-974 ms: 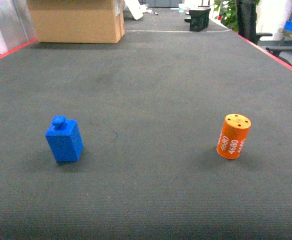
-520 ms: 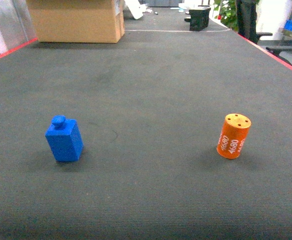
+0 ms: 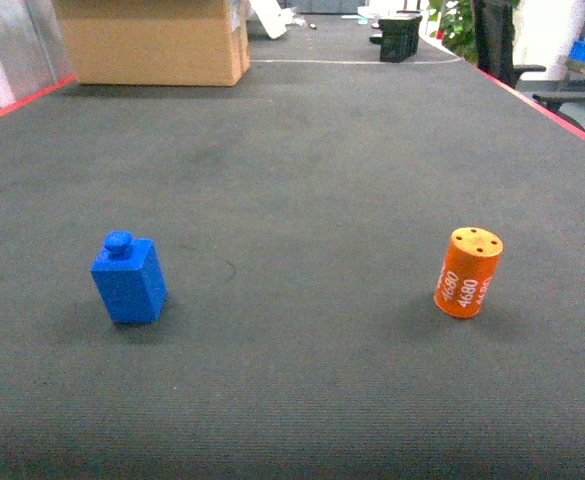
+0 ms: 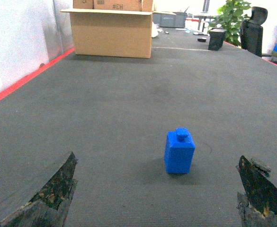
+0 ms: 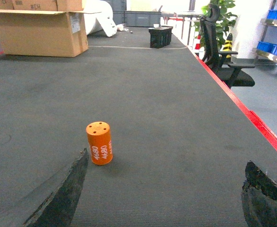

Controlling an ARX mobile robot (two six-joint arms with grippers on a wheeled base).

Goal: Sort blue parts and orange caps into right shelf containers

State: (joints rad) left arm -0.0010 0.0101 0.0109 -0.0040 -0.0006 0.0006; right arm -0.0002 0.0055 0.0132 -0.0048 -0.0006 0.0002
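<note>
On dark ribbed mat (image 3: 302, 180), blue part (image 3: 129, 279), orange cap (image 3: 467, 272), cardboard box (image 3: 152, 40) behind, both claws spread.

Both end effectors (image 4: 155, 198) (image 5: 164, 198) wide apart.

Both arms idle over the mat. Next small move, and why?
Probably ease the right gripper forward and left toward the orange cap. The cap stands upright and untouched on the mat, left of centre between the open fingers, so the jaws aren't yet lined up. The left gripper is likewise open with the blue part ahead of it.
</note>
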